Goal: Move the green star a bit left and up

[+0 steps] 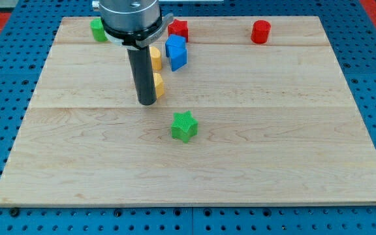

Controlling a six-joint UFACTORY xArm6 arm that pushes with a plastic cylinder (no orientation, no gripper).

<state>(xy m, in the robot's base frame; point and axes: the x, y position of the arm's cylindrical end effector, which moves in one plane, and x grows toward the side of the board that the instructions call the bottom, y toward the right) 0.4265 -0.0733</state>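
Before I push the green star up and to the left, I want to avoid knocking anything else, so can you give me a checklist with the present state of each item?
1. Green star in plain view, standing alone on the board: ok.
2. My tip on the star's lower-right side, where a push would send it left and up: not ok; it sits up and left of the star.
3. My tip apart from the star: ok.
4. Push path free: not ok; the two yellow blocks lie up and left of the star, beside the rod.
5. Blue block, red blocks, green cylinder far from the star: ok.
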